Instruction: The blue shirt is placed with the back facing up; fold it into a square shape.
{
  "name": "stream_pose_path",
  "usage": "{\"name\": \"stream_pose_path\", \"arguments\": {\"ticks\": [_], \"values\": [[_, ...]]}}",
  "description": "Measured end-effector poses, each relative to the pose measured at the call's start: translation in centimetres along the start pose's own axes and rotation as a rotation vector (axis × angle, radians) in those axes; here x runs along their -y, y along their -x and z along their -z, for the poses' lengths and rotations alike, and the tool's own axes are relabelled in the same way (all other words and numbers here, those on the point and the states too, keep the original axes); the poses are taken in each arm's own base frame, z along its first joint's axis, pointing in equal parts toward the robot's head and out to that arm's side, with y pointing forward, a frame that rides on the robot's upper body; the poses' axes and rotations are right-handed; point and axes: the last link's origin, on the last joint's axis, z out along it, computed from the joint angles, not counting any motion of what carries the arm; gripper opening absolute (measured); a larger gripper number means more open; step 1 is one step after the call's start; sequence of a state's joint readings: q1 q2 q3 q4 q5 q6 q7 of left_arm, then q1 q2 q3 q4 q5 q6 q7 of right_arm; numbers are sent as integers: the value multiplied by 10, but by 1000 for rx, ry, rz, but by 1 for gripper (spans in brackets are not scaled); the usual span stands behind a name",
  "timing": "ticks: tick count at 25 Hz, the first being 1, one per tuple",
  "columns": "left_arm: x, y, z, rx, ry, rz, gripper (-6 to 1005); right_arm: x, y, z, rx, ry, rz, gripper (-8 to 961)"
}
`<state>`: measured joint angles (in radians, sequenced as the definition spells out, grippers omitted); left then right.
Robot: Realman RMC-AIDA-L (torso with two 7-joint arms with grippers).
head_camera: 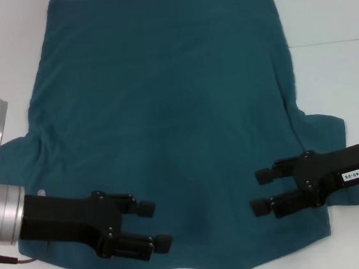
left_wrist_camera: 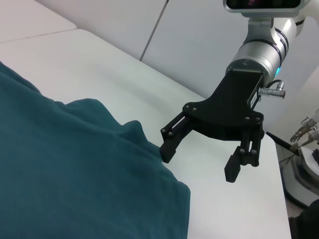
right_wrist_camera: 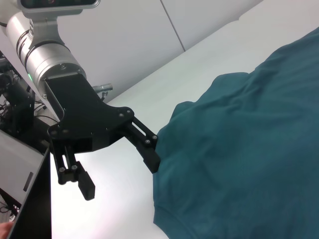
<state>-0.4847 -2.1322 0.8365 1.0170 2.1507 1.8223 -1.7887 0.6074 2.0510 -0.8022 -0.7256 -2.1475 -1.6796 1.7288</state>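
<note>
The blue shirt (head_camera: pixel 166 129) is lying spread flat across the middle of the white surface (head_camera: pixel 333 9), a soft, matte teal knit showing only its plain side. Its straight hem is running along the far edge, the two short sleeves are flaring out to left and right nearer the robot, and the near edge is curving into a shallow scalloped outline. The cloth is resting mostly smooth, with gentle folds rumpling at the sleeves (the left one is bunching a little more).

The left claw (head_camera: pixel 152 226) is hovering over the near left part of the shirt, its two blocky black fingers pointing inward toward the centre and standing apart with nothing between them. The right claw (head_camera: pixel 261 191) is mirroring it over the near right part, fingers likewise parted and gripping nothing. In the left wrist view the right claw (left_wrist_camera: pixel 199 159) is hanging with one fingertip at the sleeve's edge and the other over bare surface; the right wrist view is showing the left claw (right_wrist_camera: pixel 119 174) posed the same way by the other sleeve.

Behind each black, angular claw a smooth silver cylindrical arm section is gleaming.
</note>
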Motion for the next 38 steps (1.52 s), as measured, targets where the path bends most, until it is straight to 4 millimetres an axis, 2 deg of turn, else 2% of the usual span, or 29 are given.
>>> {"name": "stream_pose_path", "arguments": {"ticks": [15,18,26,30,34,38], "values": [[0,2,2,-9,-8,12,860,0,0,0,0,-1,0,924],[5,1,8,-32,-40,75,860,3,4,3,35,-18,-31,924],[33,1,65,-255,-231,443,860,28,49,32,291,-126,-324,924],[46,18,87,-348,-325,665,860,46,69,42,328,-207,-461,924],[50,35,102,-435,-369,778,860,58,89,51,316,-245,-531,923],[53,50,113,-506,-414,853,860,61,107,56,310,-243,-534,923]]}}
